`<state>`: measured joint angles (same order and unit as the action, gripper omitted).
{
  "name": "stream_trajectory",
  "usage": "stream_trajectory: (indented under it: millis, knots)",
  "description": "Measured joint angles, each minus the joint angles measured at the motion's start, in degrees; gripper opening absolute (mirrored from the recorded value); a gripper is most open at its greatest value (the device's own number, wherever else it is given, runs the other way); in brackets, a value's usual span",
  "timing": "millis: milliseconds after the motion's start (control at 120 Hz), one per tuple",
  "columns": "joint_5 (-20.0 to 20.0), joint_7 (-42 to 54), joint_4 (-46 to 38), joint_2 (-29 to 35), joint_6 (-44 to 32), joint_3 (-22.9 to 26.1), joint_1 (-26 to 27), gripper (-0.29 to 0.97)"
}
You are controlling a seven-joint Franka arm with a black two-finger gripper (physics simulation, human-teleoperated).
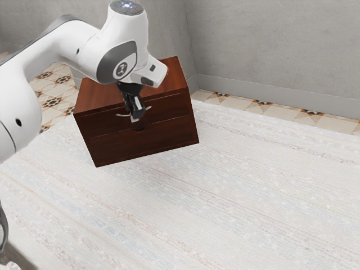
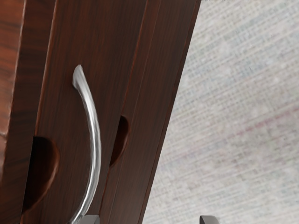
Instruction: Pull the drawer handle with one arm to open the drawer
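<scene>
A dark brown wooden cabinet (image 1: 163,79) stands on the carpet at the back left of the exterior view. Its upper drawer front (image 1: 169,109) carries a curved silver handle (image 1: 125,115), and the front looks flush with the cabinet. My gripper (image 1: 135,117) hangs down in front of that drawer, right at the handle. In the wrist view the handle (image 2: 93,135) runs along the drawer front toward my gripper (image 2: 147,219), which is open. One of the fingertips (image 2: 88,218) sits at the handle's near end; the other is far off over the carpet.
A lower drawer front (image 1: 146,140) with a finger notch (image 2: 120,140) lies under the upper one. Pale carpet (image 1: 242,191) spreads in front of and to the exterior view's right of the cabinet. Grey walls (image 1: 270,39) and a patterned tile strip (image 1: 292,112) lie behind.
</scene>
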<state>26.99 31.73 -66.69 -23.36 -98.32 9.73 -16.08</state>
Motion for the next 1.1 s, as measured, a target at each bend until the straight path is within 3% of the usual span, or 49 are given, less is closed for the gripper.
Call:
stream_trajectory:
  millis: [225, 350, 633, 833, 1100]
  knots:
    - [-0.02, 0.53, 2.55, -3.40, -2.73, 6.87, -6.44, 0.18]
    - [0.04, 0.72, 2.69, -4.99, -4.10, 7.28, -6.95, 0.16]
    - [-2.07, 0.87, 0.23, -4.09, -5.54, 6.94, -8.15, -0.05]
    - [-5.12, 0.62, -9.07, 2.71, -5.92, 6.80, -7.65, -0.08]
    - [-5.36, -1.12, -21.98, 12.48, -7.45, 6.79, -5.66, -0.06]
